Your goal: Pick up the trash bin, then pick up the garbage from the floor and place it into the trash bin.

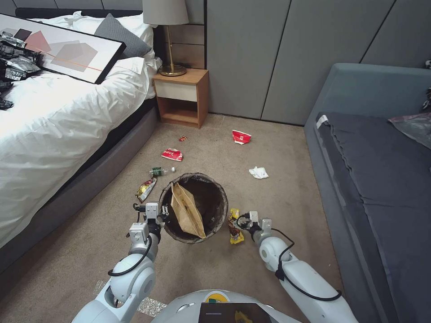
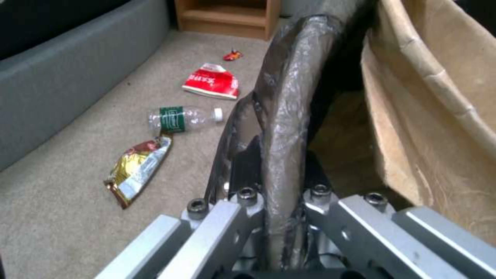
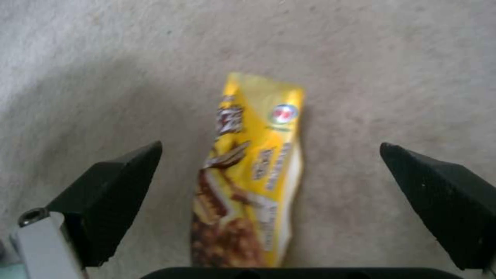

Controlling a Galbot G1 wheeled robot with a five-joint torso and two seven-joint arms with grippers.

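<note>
Head view: trash bin [image 1: 197, 207] is held at its left rim by left gripper [image 1: 158, 213], brown paper bag [image 1: 186, 211] inside. Left wrist view: liner-covered rim [image 2: 284, 116] is clamped between the fingers. Right wrist view: right gripper [image 3: 269, 174] is spread wide around yellow snack wrapper [image 3: 248, 178] on the carpet [image 3: 103, 58].

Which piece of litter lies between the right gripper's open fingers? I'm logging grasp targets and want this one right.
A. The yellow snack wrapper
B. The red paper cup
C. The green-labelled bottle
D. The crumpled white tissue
A. In the right wrist view the yellow snack wrapper lies flat on the carpet between the spread fingers of the right gripper, untouched by either.
</note>
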